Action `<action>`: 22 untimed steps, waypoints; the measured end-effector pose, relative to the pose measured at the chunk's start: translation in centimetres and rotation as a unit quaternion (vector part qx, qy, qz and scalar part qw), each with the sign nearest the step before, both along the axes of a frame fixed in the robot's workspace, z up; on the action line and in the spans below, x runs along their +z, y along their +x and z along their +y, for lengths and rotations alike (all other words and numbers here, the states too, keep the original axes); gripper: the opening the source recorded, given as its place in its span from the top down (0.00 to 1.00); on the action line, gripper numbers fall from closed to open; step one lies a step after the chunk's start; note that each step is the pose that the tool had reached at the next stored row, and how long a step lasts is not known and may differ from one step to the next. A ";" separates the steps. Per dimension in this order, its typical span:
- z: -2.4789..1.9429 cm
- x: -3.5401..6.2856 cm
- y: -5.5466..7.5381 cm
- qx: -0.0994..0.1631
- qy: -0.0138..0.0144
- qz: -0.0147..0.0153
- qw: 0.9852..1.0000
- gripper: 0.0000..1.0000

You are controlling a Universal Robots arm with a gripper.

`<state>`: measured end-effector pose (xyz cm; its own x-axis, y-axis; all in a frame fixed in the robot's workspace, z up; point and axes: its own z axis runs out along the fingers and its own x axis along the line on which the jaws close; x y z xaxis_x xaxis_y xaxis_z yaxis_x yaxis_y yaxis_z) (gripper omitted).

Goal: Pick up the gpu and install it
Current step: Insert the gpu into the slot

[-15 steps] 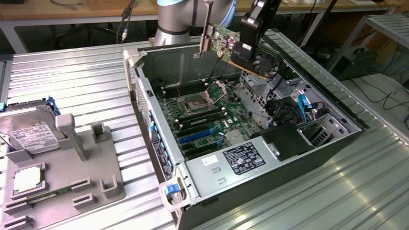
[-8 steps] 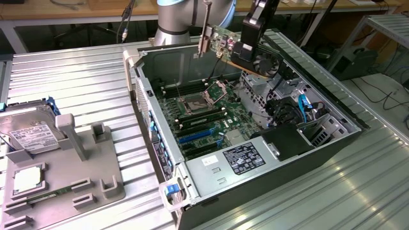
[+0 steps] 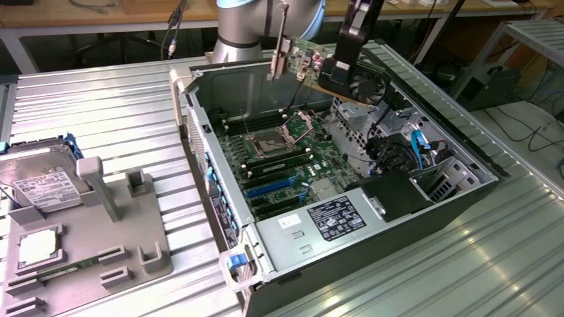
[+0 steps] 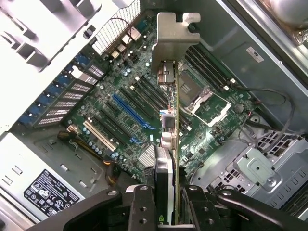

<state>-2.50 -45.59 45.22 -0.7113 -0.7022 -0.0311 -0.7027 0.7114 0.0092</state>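
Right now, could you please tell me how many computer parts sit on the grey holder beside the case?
3: a hard drive at the grey holder's far end, a square silver chip nearer the camera, a green memory stick beside it. Others may be cut off.

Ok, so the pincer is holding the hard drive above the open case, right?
No. The pincer is holding the gpu above the open case; the exterior view shows the hard drive sitting in the grey holder.
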 end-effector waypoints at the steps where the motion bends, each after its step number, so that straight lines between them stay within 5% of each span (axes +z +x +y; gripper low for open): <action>1: 0.00 0.00 0.0 0.005 0.000 0.000 1.000 0.72; 14: 0.00 0.00 0.0 0.076 0.000 0.000 0.997 0.72; 22: 0.00 0.00 0.0 0.118 0.000 0.000 0.993 0.72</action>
<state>-2.50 -45.59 45.22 -0.5261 -0.8498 -0.0311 -0.8504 0.5261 0.0092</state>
